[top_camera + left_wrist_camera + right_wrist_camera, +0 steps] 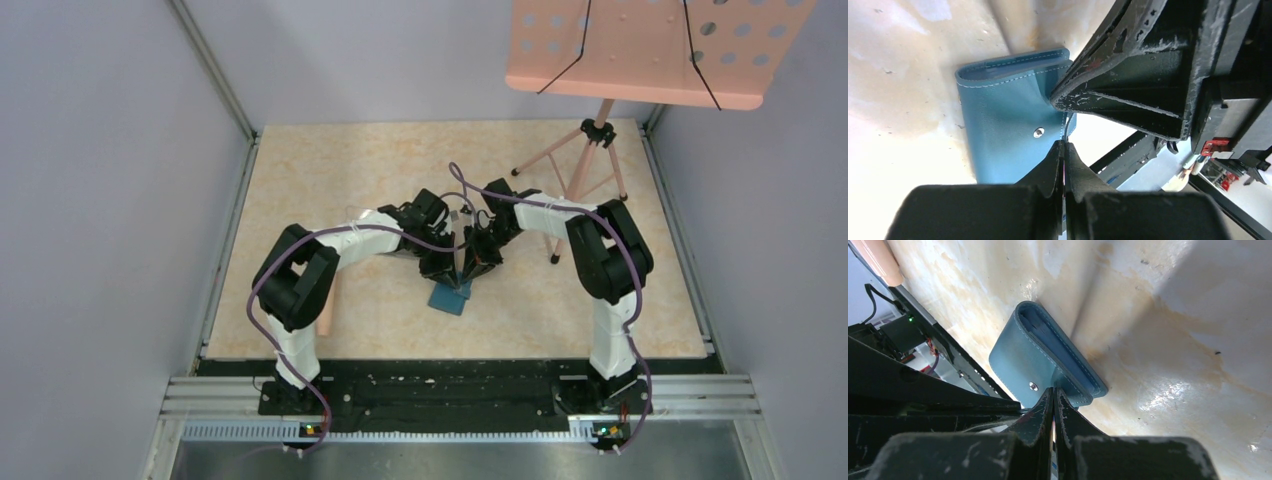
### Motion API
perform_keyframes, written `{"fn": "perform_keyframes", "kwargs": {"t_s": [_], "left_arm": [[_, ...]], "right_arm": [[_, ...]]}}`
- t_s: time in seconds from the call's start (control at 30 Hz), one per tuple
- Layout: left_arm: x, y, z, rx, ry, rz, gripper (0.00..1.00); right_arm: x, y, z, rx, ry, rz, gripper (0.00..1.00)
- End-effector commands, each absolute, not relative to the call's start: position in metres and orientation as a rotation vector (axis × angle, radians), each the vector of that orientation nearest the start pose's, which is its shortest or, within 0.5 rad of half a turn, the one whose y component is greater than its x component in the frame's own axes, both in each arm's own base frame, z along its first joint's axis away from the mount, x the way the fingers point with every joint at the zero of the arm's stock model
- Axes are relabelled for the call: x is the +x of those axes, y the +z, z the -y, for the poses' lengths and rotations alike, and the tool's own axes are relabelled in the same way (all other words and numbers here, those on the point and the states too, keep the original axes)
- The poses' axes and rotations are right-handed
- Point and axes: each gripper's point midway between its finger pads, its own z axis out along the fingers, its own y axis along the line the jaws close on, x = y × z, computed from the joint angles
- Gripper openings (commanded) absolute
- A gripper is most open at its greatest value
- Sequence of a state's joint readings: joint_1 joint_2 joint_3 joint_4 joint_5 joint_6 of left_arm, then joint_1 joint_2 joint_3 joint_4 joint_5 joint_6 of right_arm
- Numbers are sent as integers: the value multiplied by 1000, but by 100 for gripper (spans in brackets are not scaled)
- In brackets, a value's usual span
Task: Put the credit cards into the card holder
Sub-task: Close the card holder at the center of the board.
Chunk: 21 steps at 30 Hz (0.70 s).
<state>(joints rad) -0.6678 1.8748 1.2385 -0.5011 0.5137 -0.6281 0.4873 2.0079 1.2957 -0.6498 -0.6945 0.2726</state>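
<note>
At the flap edge of the teal-blue rectangular folding wallet, left gripper and right gripper are pinching it, jaws narrow.

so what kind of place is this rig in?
Probably a lab test cell: plain walls box in the table, both arms bolt to an aluminium rail, and a pink music stand sits at the back.
</note>
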Motion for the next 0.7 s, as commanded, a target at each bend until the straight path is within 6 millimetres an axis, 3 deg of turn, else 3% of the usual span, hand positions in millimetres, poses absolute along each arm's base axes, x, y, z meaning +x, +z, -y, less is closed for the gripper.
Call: {"fn": "perform_keyframes", "kwargs": {"t_s": [0.0,0.67], "left_arm": [[257,66,325,254,-912,-2876,0],[258,47,322,236,-860,-2926,0]], "right_arm": [[260,28,-276,-459,1109,-2969,0],[259,27,-275,-459,1109,-2972,0]]}}
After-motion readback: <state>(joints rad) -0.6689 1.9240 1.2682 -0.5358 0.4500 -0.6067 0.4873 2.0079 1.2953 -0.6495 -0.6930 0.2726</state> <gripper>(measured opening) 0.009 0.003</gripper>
